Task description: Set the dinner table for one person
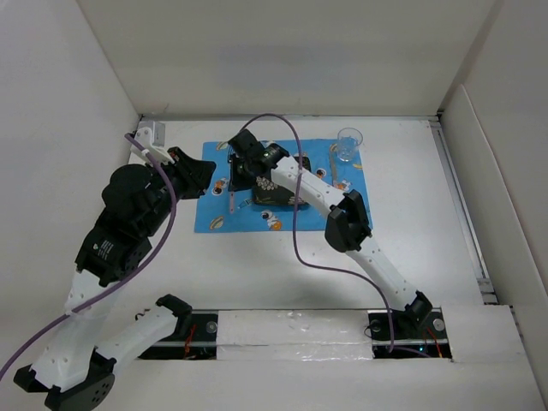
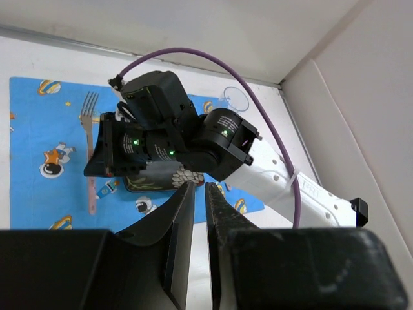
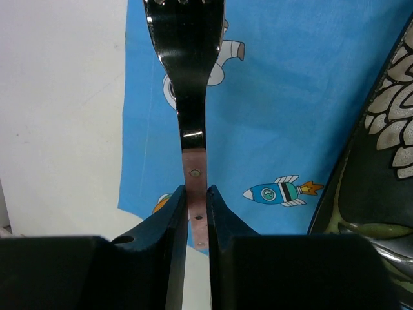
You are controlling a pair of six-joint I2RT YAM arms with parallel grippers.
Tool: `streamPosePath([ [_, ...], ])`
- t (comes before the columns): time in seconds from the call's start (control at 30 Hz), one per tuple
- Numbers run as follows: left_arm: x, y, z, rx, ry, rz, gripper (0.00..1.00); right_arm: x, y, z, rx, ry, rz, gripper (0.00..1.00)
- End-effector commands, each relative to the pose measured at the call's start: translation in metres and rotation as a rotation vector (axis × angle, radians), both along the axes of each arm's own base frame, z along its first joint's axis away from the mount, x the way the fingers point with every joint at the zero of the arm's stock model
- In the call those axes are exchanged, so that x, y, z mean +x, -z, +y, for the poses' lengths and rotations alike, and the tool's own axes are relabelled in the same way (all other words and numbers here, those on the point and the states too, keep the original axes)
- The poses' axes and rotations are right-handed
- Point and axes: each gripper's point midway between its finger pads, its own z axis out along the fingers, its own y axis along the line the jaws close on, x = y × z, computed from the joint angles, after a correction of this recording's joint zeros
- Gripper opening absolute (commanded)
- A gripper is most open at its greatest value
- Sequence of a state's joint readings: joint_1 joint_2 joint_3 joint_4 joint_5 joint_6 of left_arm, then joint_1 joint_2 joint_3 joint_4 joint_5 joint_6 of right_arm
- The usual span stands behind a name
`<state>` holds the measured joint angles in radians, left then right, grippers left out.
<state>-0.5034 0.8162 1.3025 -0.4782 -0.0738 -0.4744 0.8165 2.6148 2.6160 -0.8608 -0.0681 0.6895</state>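
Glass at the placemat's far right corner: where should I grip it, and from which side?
Probably pinch the glass by its rim from above, one finger inside, on its right side. It stands upright, mouth open upward, and a utensil lies on the placemat close to its left. The right gripper is shut on the fork, so release that first.

Overhead view from above and behind the robot, looking down on the whole table (image 1: 411, 197). Left wrist view looks past the left tool (image 2: 199, 188) toward the right arm (image 2: 277, 175), farther off. Right wrist view sits very close above the fork (image 3: 191, 116). All three share the blue mat (image 1: 205, 205).
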Motion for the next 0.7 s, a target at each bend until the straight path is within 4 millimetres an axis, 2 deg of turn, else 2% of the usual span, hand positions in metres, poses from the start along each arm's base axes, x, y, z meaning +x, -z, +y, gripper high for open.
streamPosePath([
  [0.0,-0.001,-0.002,-0.007,-0.014,0.028,-0.012,0.11,0.010,0.000,0.010,0.054,0.010,-0.013,0.00],
  [0.17,0.000,0.003,-0.006,0.012,0.020,-0.010,0.11,0.010,0.012,0.015,0.063,0.007,0.005,0.00],
  [0.4,0.002,0.000,-0.007,0.018,0.017,-0.022,0.11,0.008,0.036,0.014,0.041,0.007,0.036,0.00],
  [0.67,0.003,0.004,-0.012,0.013,0.034,-0.010,0.12,0.021,0.029,0.017,0.075,0.022,0.002,0.00],
])
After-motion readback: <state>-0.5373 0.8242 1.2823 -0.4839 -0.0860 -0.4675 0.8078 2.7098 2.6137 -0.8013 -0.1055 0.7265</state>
